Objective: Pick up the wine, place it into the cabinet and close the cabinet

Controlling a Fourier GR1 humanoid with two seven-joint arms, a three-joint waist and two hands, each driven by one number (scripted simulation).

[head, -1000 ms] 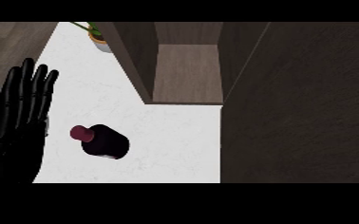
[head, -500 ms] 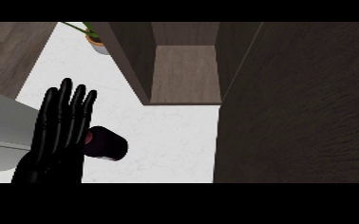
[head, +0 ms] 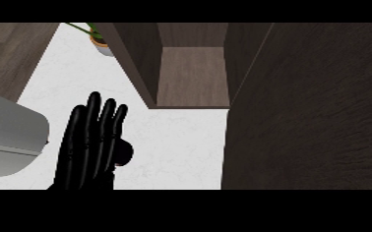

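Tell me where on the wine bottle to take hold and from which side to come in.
Grip the wine bottle round its dark body, coming from its left, where the left hand hovers over it with straight fingers. The hand hides most of the bottle, so its pose is unclear; only a rounded dark edge shows at the hand's right, on the white counter. The open cabinet stands beyond.

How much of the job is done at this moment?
Nothing is finished. The cabinet stands open with nothing visible inside. The left hand, fingers straight, covers most of the wine on the counter. Grasping, placing and closing are left.
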